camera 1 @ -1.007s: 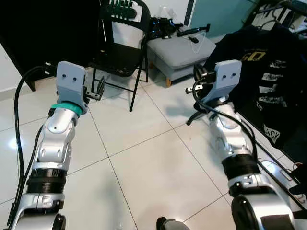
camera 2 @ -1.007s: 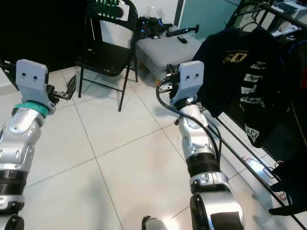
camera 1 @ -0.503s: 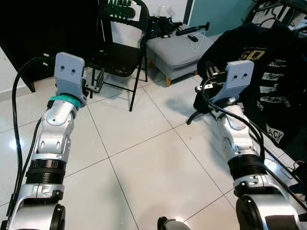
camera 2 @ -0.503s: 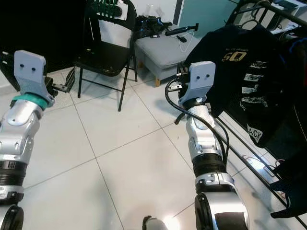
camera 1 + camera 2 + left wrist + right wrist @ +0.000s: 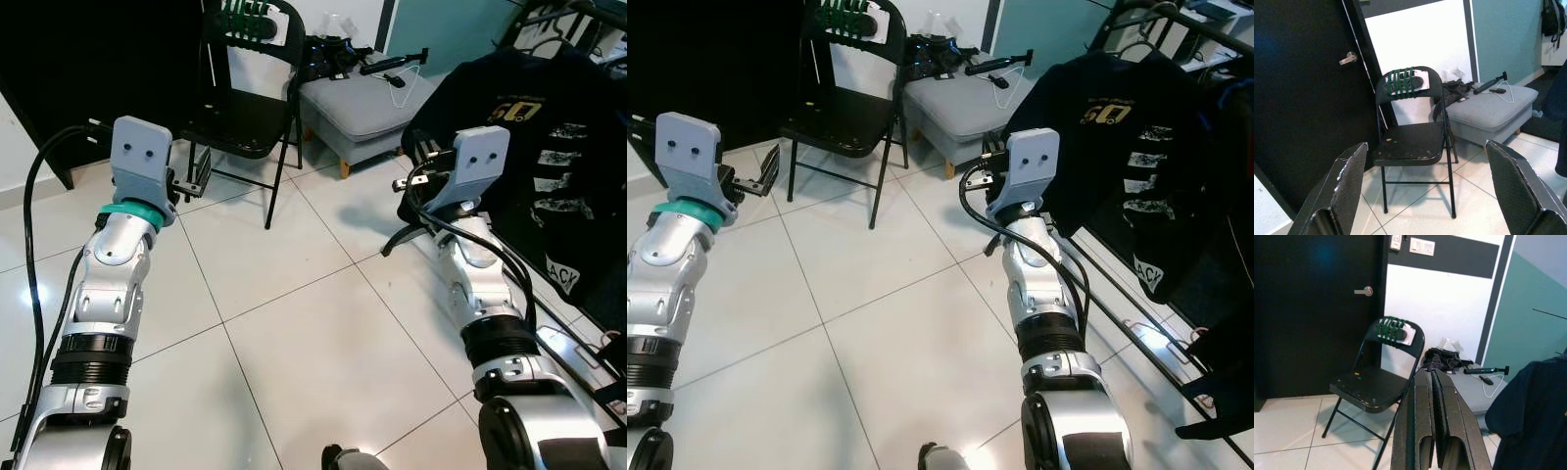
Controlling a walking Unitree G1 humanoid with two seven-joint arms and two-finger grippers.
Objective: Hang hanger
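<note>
A hanger (image 5: 1138, 44) shows as a thin hook and shoulder line at the top of the black printed T-shirt (image 5: 549, 147), which hangs on the dark clothes rack (image 5: 1176, 20) to the robot's right; it sits above and beyond the right gripper (image 5: 1437, 431), not touching it. That gripper's fingers (image 5: 1418, 421) are pressed together with nothing between them, held just beside the shirt's near edge and pointing toward the folding chair (image 5: 1410, 132). The left gripper (image 5: 1425, 196) is raised over the white tiled floor (image 5: 294, 333) well apart from the rack, its fingers (image 5: 1339, 191) spread wide and empty, the chair framed between them. The black folding chair has green cord wound round its backrest and stands before a black door (image 5: 1312, 308) with a lever handle. Just beside the chair is a grey padded stool (image 5: 367, 103) carrying a dark bundle, a black stick-like device and a white cable. The shirt's hem hangs low near the rack's base rail (image 5: 1136, 343).
</note>
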